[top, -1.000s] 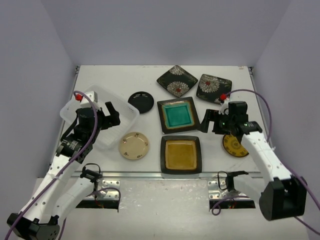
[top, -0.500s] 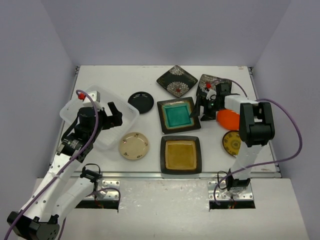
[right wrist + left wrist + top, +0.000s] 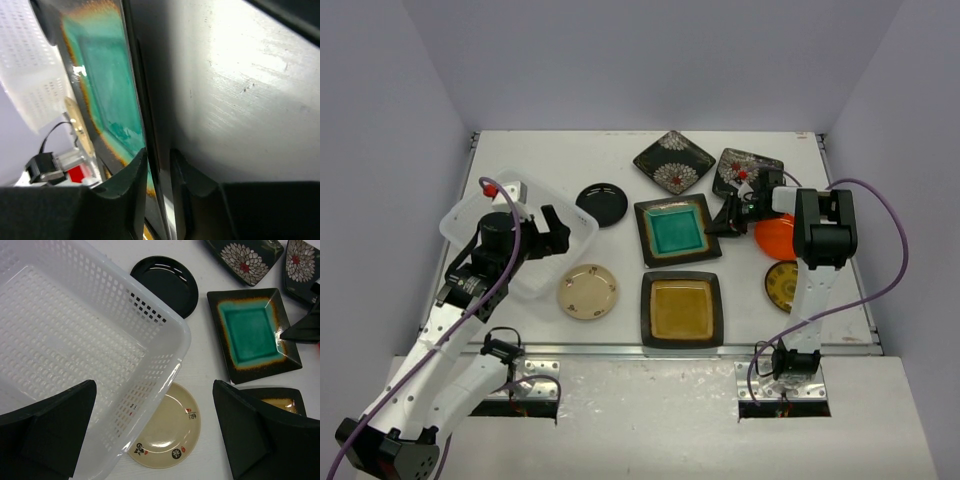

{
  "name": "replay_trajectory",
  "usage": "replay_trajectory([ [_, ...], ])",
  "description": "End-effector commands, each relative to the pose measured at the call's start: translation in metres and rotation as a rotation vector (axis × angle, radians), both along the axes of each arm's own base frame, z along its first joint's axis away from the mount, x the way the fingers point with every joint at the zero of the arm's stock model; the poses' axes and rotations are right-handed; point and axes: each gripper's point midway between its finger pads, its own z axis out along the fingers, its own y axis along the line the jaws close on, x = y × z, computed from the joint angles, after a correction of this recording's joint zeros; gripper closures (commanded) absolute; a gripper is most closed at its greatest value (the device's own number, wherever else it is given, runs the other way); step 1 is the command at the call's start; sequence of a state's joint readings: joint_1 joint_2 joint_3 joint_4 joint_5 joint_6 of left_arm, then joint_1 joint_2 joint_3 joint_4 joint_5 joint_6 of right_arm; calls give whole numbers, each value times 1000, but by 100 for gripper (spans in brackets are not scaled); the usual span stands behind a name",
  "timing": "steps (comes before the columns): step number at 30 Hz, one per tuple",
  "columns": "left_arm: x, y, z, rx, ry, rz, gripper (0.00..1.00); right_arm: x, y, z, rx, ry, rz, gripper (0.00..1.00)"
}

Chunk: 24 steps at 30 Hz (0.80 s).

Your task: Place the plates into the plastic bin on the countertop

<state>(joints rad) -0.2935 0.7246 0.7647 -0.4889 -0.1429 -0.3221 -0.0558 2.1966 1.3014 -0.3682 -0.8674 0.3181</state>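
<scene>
**Right hand now closing on teal plate**

Right hand (image 3: 720,226) has swung in and nearly closed, fingers either side of the right rim of the teal plate (image 3: 672,230). The plate lies flat mid-worktop (image 3: 570,160). Left hand (image 3: 548,235) is spread over the plastic bin (image 3: 155,315) at left, with no plates in it. Lift likely next.

The clear, translucent rectangular plastic bin (image 3: 75,340) at the left is seen to be smooth and faintly shiny, and its walls and floor are pierced by a grid of small holes. The flat white countertop (image 3: 560,160) under it is matt, and a bare metal rail (image 3: 620,349) is fixed along its near edge. A glossy glaze is shown on the square teal-centred plate with a dark rim (image 3: 252,332), the small round black plate (image 3: 165,282) and the small round cream plate (image 3: 165,435).
</scene>
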Motion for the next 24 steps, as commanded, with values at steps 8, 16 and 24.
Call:
replay_trajectory([
  [8,3,-11,21,-33,-86,-62,0,-4,9,41,78,-68,9,100],
  [16,-4,-48,30,-125,-101,-259,0,3,17,140,279,-238,-42,100],
  [24,-8,-93,46,-320,-47,-441,0,-25,26,198,399,-336,-22,100],
])
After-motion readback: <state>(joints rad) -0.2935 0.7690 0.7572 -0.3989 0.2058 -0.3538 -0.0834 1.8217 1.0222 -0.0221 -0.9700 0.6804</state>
